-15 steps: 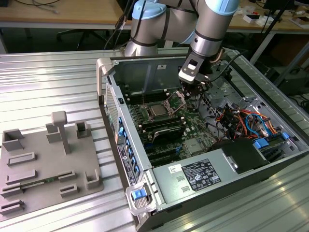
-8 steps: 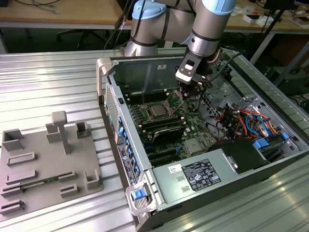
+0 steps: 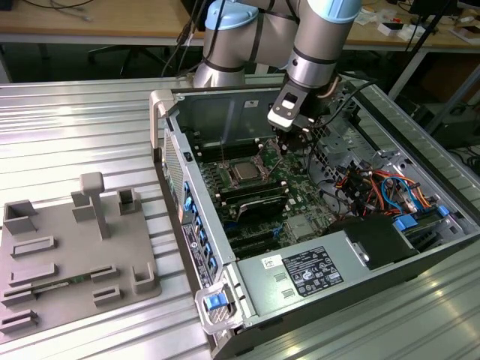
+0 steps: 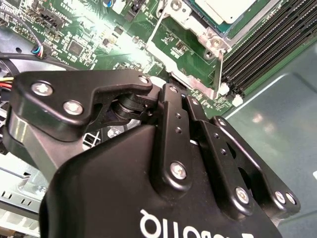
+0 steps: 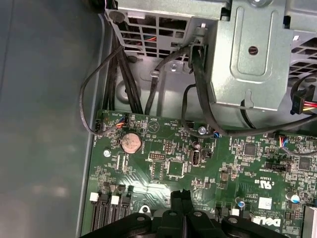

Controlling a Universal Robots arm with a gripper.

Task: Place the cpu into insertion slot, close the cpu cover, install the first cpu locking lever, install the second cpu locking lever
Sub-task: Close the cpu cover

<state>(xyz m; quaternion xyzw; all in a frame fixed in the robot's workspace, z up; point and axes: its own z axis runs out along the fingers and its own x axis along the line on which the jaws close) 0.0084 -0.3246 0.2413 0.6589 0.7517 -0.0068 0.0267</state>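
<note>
The cpu (image 3: 246, 172) lies flat with its silvery top up in the insertion slot (image 3: 234, 162) on the green motherboard inside the open computer case. In the second wrist view the cpu (image 4: 225, 7) has the silver cpu cover (image 4: 208, 35) swung up open beside it. A thin wire locking lever (image 4: 220, 69) stands raised at the socket, and so does another lever (image 4: 154, 27). My gripper (image 3: 287, 141) hovers just to the exterior view's right of the socket. Its black fingers (image 5: 177, 203) are shut together, with nothing seen between them.
Black memory slots (image 4: 267, 44) flank the socket. A metal drive cage (image 5: 247, 54) and loose black cables (image 5: 198, 74) stand beyond the board. The power supply (image 3: 307, 274) fills the case's near end. A grey fixture tray (image 3: 67, 255) lies on the table at the exterior view's left.
</note>
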